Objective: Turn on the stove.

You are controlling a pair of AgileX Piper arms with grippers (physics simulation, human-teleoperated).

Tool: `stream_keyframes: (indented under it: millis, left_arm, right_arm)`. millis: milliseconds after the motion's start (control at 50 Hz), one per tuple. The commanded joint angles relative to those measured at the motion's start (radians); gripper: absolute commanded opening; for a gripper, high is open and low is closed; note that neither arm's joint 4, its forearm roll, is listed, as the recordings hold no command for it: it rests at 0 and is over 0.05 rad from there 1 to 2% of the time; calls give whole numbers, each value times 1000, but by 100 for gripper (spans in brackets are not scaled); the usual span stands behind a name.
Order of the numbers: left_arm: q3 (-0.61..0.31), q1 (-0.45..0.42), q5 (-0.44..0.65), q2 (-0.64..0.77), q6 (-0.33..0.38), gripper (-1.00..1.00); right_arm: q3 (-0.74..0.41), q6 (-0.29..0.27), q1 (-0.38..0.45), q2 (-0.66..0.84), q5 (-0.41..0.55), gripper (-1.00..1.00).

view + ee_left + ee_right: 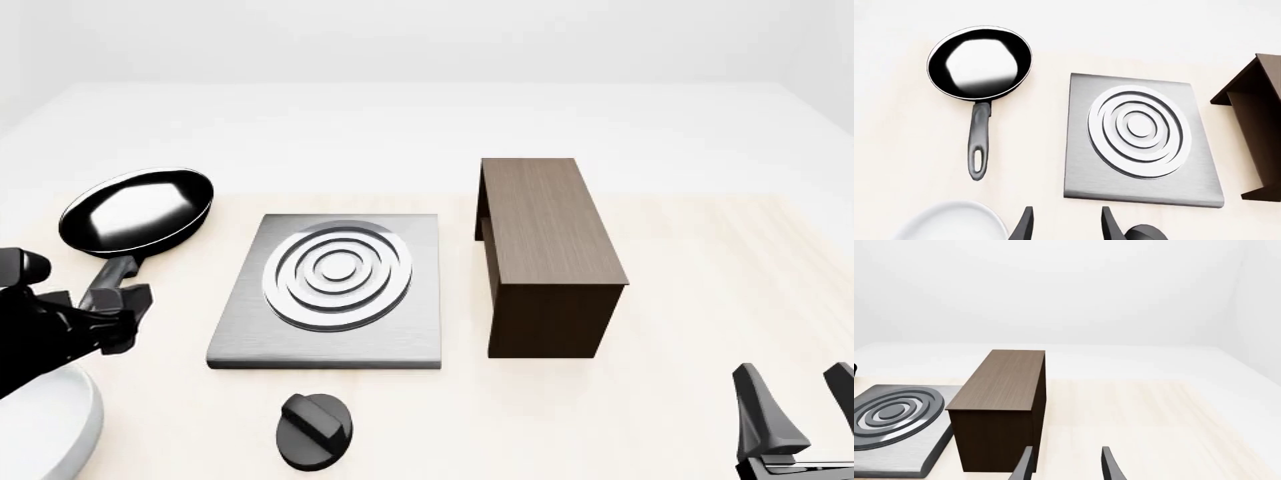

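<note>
Stove, a flat square grey metal plate with concentric silver burner rings, lies mid-desk between a black frying pan and a dark brown wooden box; its small black round knob sits just in front. Probably rigid and slick, the knob is best pinched across its raised bar. Both grippers' fingers stand apart, empty, over the pale wooden desk in a bare white room.
</note>
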Motion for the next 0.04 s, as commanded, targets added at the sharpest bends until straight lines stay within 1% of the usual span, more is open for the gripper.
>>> stream_keyframes:
  millis: [20,40]
  left_arm:
    - [-4,6,-27,-12,-34,100]
    - [-4,6,-26,-12,-35,100]
  right_arm:
    - [2,2,-1,-1,0,100]
    - [2,2,0,-2,0,100]
